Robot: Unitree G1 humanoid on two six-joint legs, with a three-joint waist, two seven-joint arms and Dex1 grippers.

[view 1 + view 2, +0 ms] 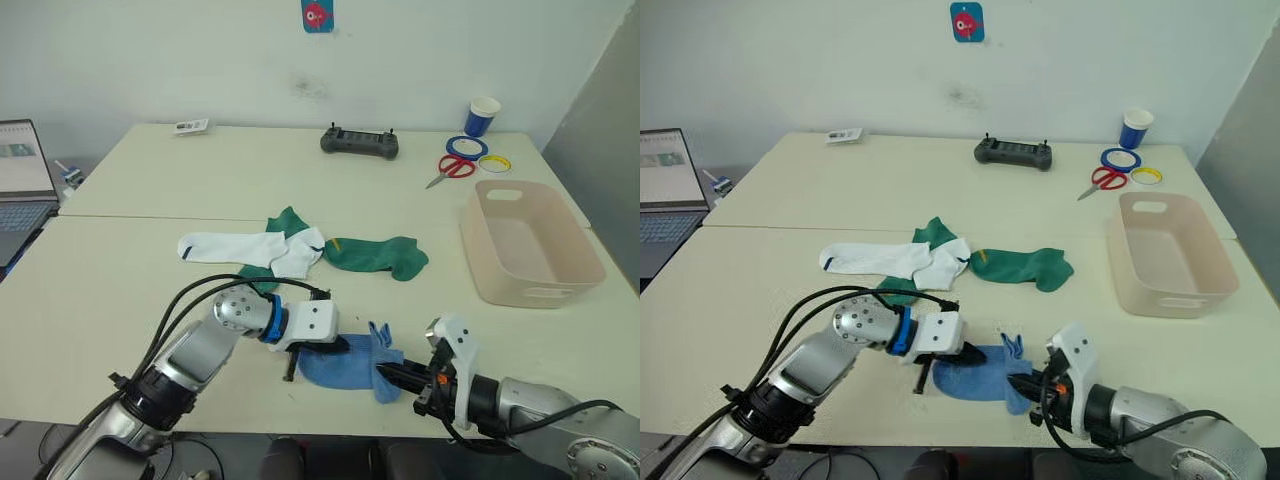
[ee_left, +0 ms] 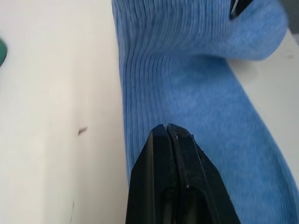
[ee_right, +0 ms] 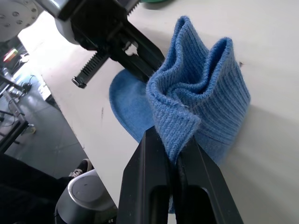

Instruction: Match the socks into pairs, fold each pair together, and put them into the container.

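Note:
The light blue socks (image 1: 340, 370) lie bunched near the table's front edge. My right gripper (image 3: 176, 148) is shut on a raised fold of the ribbed blue cuff at their right end. My left gripper (image 2: 167, 128), fingers shut together, moves its tip over the middle of the blue fabric, near the back edge. Farther back lie the white socks (image 1: 255, 248), overlapping a dark green sock (image 1: 288, 222). A second green sock (image 1: 375, 255) stretches to their right. The beige-pink container (image 1: 575, 240) stands at the right with nothing inside.
Along the far edge sit a black controller (image 1: 359, 142), red scissors (image 1: 452, 167), two tape rolls (image 1: 467, 147), a blue-and-white paper cup (image 1: 482, 116) and a small card (image 1: 190, 126). A laptop (image 1: 22, 185) stands off the table's left.

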